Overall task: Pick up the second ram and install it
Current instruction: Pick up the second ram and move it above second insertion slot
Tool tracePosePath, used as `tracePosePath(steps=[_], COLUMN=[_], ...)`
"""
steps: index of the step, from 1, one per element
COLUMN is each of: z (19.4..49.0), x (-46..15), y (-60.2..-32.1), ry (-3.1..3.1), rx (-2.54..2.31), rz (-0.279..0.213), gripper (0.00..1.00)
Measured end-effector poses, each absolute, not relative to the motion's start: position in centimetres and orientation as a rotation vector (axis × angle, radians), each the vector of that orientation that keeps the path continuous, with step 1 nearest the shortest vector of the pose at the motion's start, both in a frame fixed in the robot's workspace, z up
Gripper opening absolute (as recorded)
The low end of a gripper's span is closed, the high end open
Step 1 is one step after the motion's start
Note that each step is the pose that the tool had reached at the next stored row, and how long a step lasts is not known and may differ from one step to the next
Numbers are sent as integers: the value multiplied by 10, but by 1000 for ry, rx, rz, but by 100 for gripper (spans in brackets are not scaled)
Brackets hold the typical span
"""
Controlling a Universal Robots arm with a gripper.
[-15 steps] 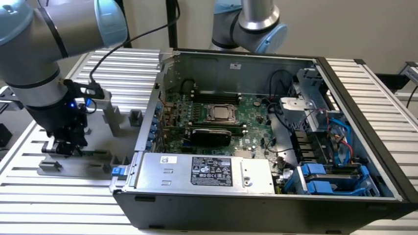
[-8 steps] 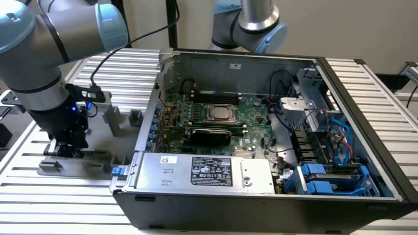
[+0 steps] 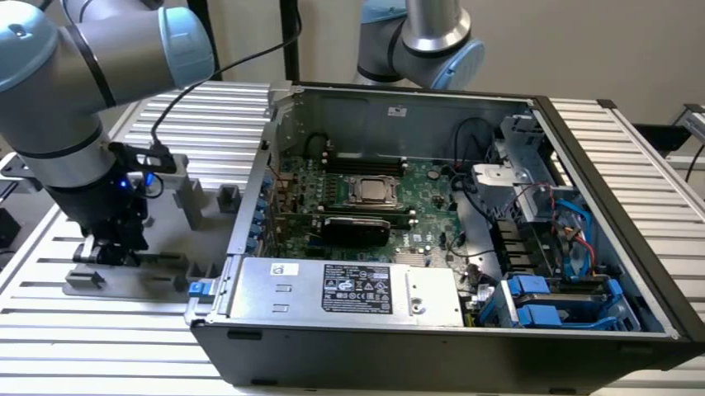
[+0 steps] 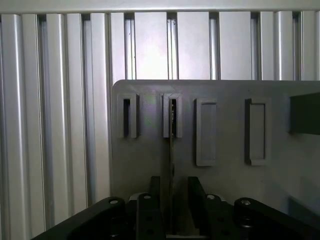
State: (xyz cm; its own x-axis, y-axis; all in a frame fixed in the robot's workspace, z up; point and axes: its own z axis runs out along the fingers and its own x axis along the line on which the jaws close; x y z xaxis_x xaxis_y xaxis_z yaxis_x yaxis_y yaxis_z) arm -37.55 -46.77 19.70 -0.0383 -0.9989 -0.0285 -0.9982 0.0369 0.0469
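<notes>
Slatted desk (image 3: 617, 165) is carrying the open PC case (image 3: 441, 346), w/ grey holder tray (image 4: 225, 190) sitting beside it on the ext. view's left. My end effector (image 4: 174, 187) is hanging over the tray, jaws spread, straddling the second ram (image 4: 171, 150), which is standing on edge in a tray slot.

This was a robotics lab or test cell: a grey industrial robot arm (image 3: 78, 91) with blue joint caps stood over a counter (image 3: 121, 346) built of slatted aluminium profile, a second arm of the same make (image 3: 435, 41) stood beyond the case, and the wall (image 3: 584, 49) was plain. On the counter lay an opened computer case (image 3: 441, 355) with its motherboard (image 3: 369, 194), cables and drive bays exposed, and beside it a grey slotted holder tray (image 3: 115, 285) kept the second ram (image 4: 170, 150) standing on edge
</notes>
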Motion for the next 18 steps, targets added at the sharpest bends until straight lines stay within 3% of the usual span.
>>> tracePosePath(steps=[2, 4, 5, 18], z=[197, 196, 196, 195], x=[-376, -376, -376, -376], y=[-468, -468, -468, -468], ry=[-2249, -2244, -2242, -2221], rx=[2175, 2179, 2181, 2203], rz=[-84, -84, -84, -83], gripper=[28, 28, 21, 18])
